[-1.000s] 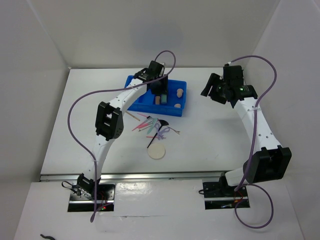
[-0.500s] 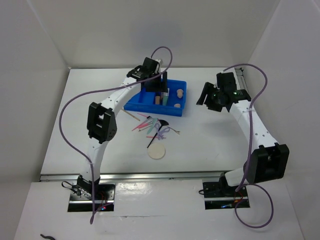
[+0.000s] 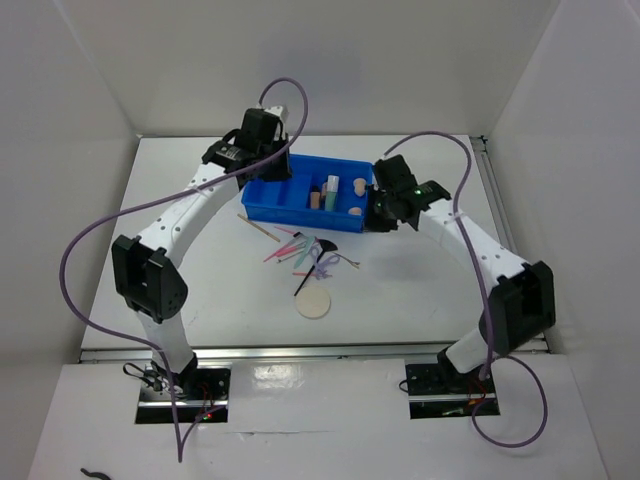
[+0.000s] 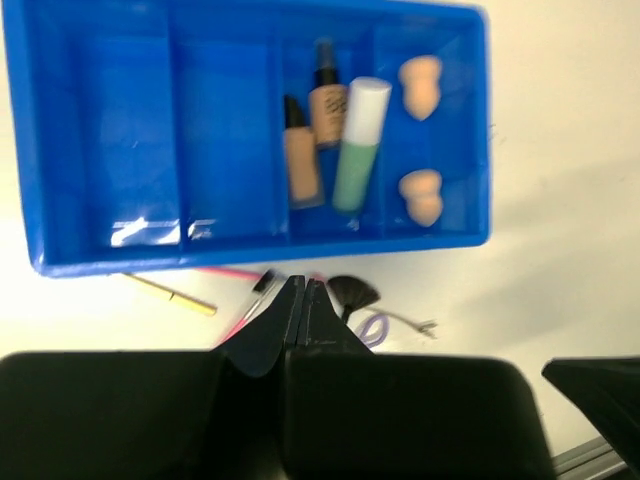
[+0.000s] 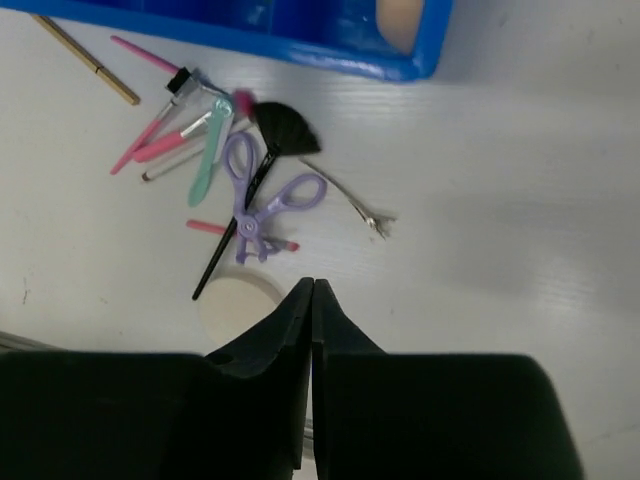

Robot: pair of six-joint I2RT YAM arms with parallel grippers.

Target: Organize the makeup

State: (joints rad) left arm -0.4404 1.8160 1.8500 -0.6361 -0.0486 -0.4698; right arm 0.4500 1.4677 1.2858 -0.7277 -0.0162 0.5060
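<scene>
The blue tray (image 4: 130,120) holds part of the makeup. In it lie two beige dark-capped bottles (image 4: 302,165), a mint-green tube (image 4: 358,150) and two peach sponges (image 4: 422,195). On the table in front of the tray lie pink sticks (image 5: 150,150), a mint stick (image 5: 210,160), a black fan brush (image 5: 283,128) and a round cream puff (image 5: 235,305). My left gripper (image 4: 303,283) is shut and empty, high over the tray's left end (image 3: 265,165). My right gripper (image 5: 313,283) is shut and empty, by the tray's right end (image 3: 385,210).
A purple scissor-like tool (image 5: 262,205), a thin metal clip (image 5: 350,195) and a yellow stick (image 5: 85,60) lie among the loose items. White walls enclose the table on three sides. The tray's two left compartments (image 4: 220,140) hold nothing.
Both grippers have gone from open to shut. The left arm swung left off the tray's middle. The right arm moved left and down to the tray's right end.
</scene>
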